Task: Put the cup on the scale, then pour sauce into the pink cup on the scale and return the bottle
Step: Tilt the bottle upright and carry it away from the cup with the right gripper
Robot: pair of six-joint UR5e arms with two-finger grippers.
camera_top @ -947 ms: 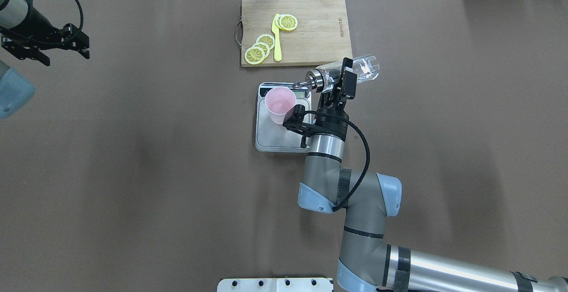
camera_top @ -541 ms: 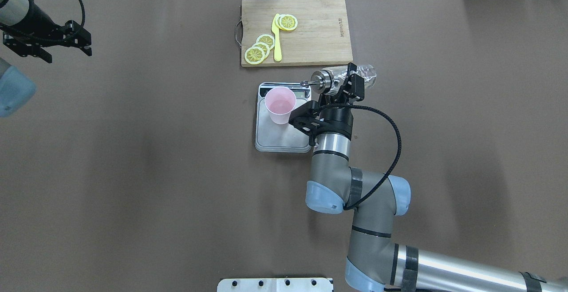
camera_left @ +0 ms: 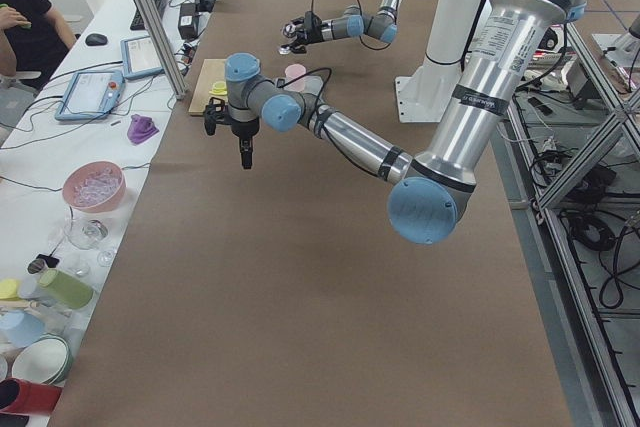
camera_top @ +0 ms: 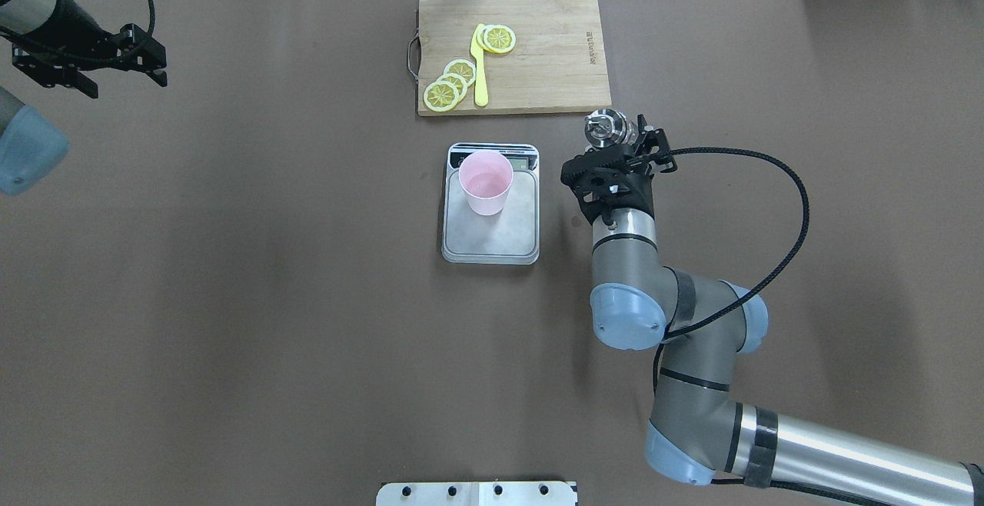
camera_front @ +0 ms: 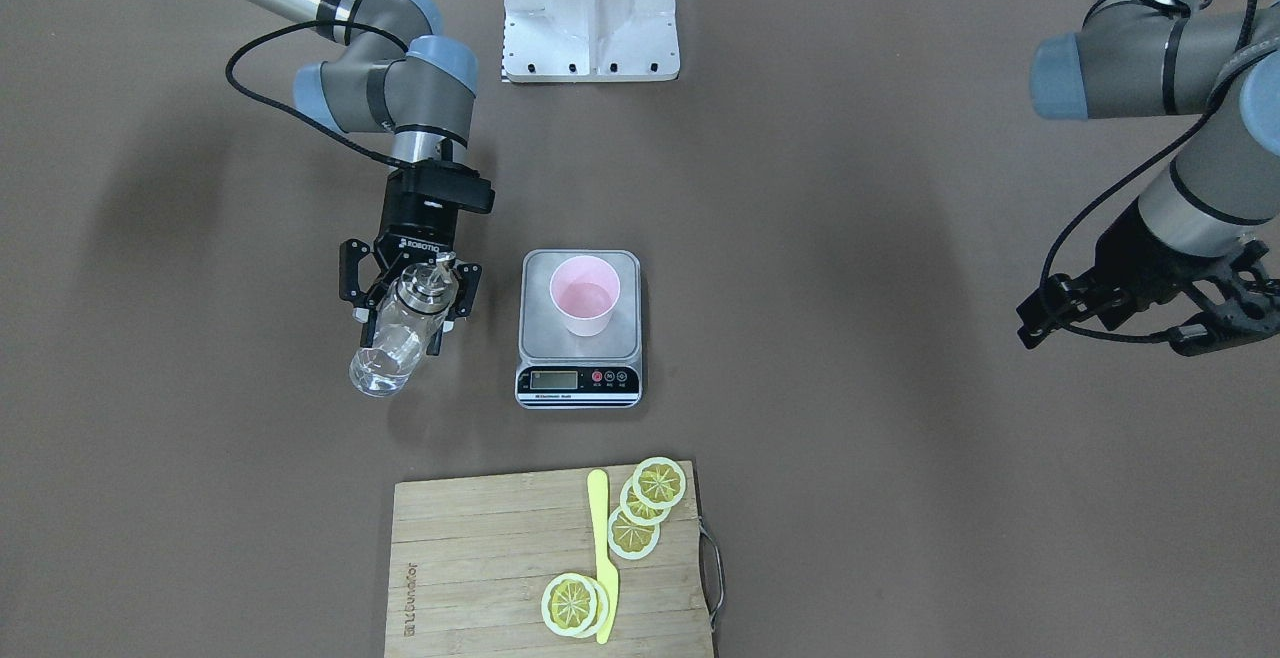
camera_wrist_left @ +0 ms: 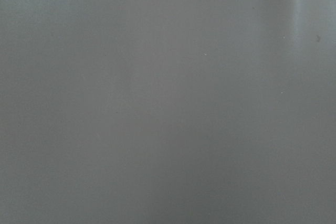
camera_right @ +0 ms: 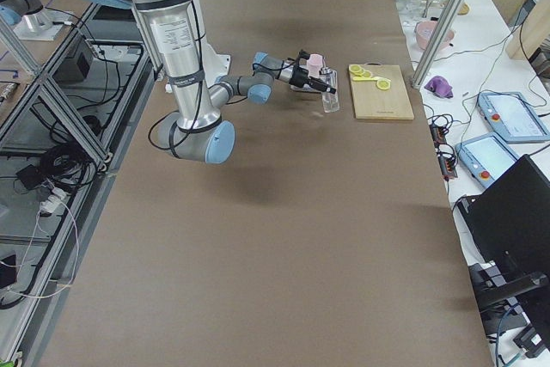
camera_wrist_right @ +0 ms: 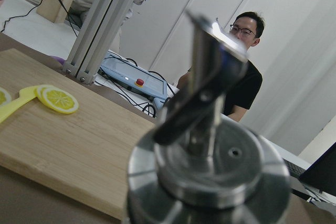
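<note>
The right gripper [camera_front: 410, 300] was clamped on the neck end of the glass bottle [camera_front: 393, 343], just under its metal pourer cap [camera_top: 602, 125], one finger on each side. In under a second the bottle had swung from lying nearly level, spout reaching over the display end of the scale beside the cup's rim, to standing roughly upright with the cap on top. The wrist had also carried it sideways, off the scale and over bare table on the robot's right, just short of the wooden cutting board [camera_top: 553, 52]. From the right side view it looked to be hanging above the table rather than set down, though that was hard to judge. A little clear sauce sat at the bottom of the bottle.

The pink cup [camera_front: 585, 308] stood upright on the kitchen scale [camera_front: 540, 336], toward its display end, with what appeared to be a shallow layer of liquid inside. So the pour seemed finished, and only the bottle's return remained.

The left gripper [camera_front: 1110, 336] hung far off at the table's left edge, fingers apart and holding nothing, having drifted a touch closer to the work.
</note>
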